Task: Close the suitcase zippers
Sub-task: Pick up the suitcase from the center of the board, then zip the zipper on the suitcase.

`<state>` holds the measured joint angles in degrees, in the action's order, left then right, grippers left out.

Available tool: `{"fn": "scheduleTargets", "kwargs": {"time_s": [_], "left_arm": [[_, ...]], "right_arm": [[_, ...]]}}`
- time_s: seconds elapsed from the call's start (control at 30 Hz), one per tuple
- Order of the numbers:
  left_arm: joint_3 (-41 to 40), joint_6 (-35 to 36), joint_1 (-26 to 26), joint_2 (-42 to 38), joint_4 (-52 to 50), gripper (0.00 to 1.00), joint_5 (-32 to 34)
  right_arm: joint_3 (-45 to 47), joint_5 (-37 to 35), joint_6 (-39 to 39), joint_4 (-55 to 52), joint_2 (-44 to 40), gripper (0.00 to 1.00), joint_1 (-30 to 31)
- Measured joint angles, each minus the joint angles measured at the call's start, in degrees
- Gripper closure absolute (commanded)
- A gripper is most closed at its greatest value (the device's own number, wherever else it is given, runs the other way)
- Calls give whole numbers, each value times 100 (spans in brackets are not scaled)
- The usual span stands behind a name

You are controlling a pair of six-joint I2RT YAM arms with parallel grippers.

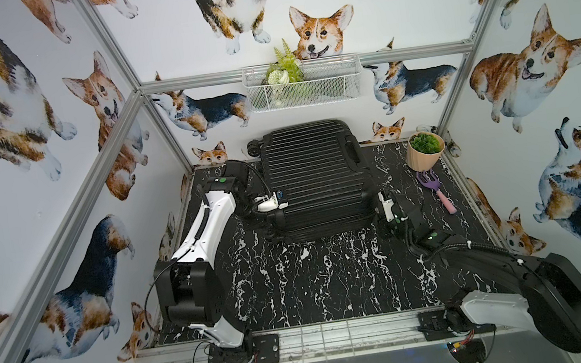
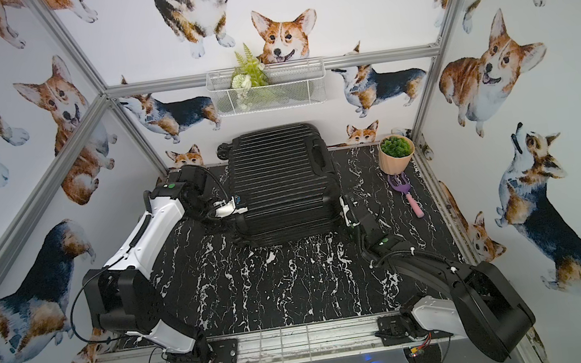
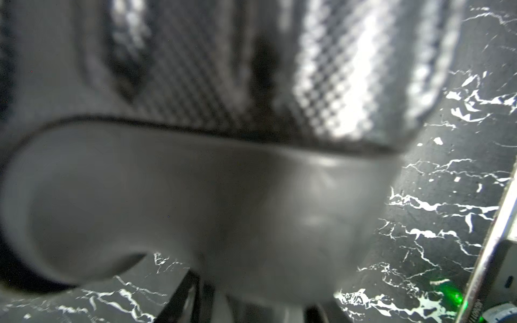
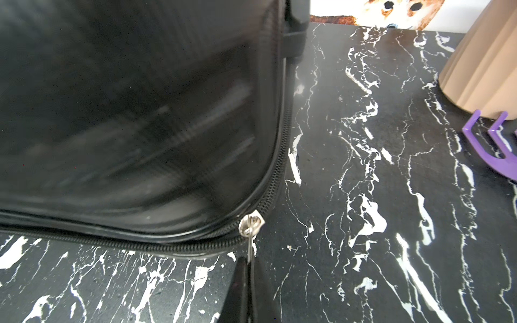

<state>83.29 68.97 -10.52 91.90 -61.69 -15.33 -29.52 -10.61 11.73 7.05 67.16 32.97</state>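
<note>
Closed suitcase (image 1: 314,176) flat on tabletop (image 1: 330,278), ribbed shell up; right pincer (image 4: 249,264) has the zipper pull (image 4: 251,226).
Right pincer is clamped tight on the silver pull's tab at the suitcase's near right corner, where the zipper track (image 4: 282,151) bends. Left pincer (image 1: 276,203) sits against the suitcase's left side near the near left corner; its wrist view is all blur, so I can't tell its opening or whether it holds anything. Pot (image 1: 425,154) and purple rake (image 1: 430,183) lie off the suitcase's right side, not touching it.

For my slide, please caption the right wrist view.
The right gripper pinches the silver zipper pull at a rounded corner of the black suitcase.
</note>
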Motion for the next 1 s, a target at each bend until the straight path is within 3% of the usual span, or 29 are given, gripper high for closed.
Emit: {"fn": "scheduleTargets", "kwargs": {"time_s": [0.37, 0.57, 0.8, 1.0], "left_arm": [[-461, -437, -61, -542, 173, 75, 385], [-420, -693, -63, -501, 175, 77, 470], [-251, -981, -116, -450, 94, 78, 452], [-289, -1211, -289, -533, 81, 78, 446]], "right_arm": [[107, 597, -232, -85, -229, 100, -9], [155, 901, -245, -46, -258, 100, -11], [223, 1729, -278, -87, -472, 100, 15], [234, 1840, -275, -20, -363, 100, 52]]}}
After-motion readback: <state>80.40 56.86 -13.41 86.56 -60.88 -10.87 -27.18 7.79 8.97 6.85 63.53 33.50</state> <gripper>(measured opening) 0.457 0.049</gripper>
